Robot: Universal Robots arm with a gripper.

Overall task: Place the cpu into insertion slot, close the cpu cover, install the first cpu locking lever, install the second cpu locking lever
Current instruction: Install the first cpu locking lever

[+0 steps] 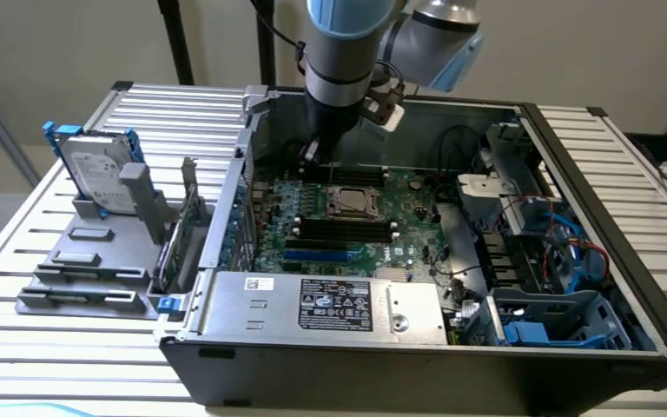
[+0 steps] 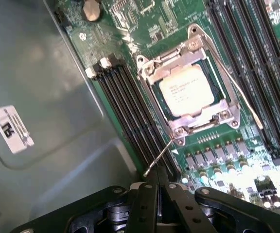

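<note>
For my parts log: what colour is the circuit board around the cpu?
The circuit board is green; wrist view.

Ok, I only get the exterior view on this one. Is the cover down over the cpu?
Observer: Yes. In the wrist view the cover lies flat around the cpu, which sits in the slot.
Operator: And the levers?
Observer: One lever sticks out at an angle from a corner of the cover, its tip close to the shut hand.
</note>
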